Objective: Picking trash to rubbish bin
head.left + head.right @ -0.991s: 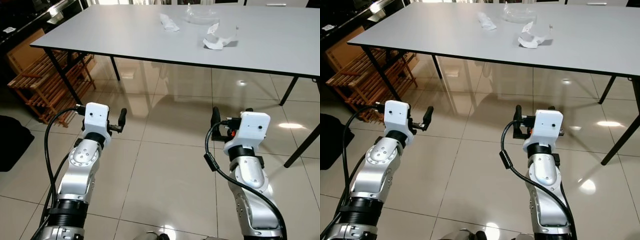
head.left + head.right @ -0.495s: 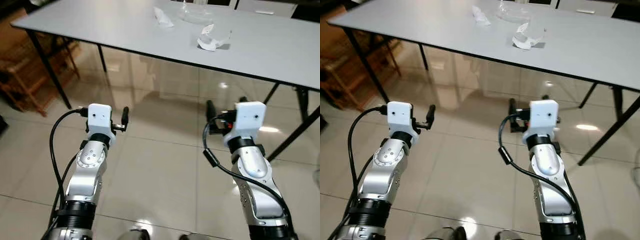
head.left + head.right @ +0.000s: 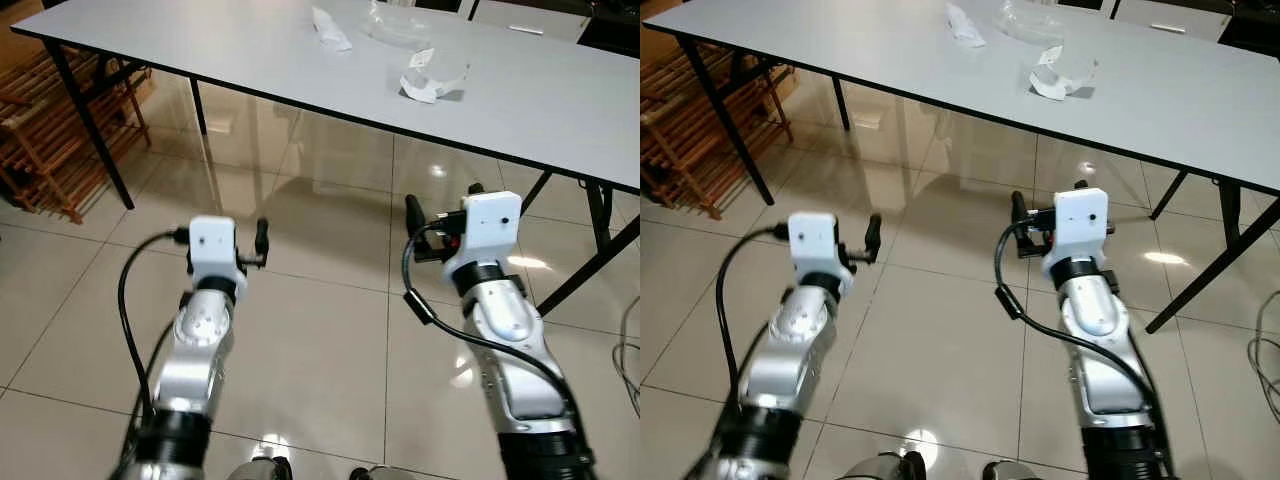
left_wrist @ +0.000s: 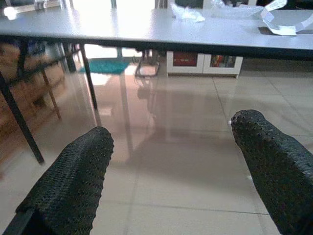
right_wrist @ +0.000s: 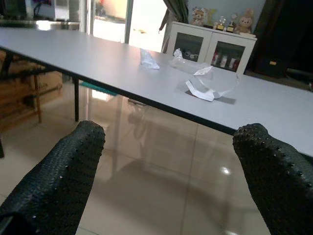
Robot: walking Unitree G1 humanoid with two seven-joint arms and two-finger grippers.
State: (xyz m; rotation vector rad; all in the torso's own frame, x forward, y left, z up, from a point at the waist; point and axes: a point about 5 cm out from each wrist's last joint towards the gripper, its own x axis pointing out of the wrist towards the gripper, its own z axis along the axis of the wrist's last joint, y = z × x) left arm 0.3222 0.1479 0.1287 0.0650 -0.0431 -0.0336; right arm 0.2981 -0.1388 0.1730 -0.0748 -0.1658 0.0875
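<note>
Three scraps of trash lie on the grey table (image 3: 200, 45): a crumpled white wrapper (image 3: 330, 28), a clear plastic piece (image 3: 398, 28) and a torn white strip (image 3: 432, 84). The left gripper (image 4: 166, 171) and right gripper (image 5: 171, 161) hang over the tiled floor (image 3: 320, 330), fingers spread wide and empty.

Crumpled white trash scraps (image 3: 432, 82) on grey table (image 3: 200, 45)
</note>
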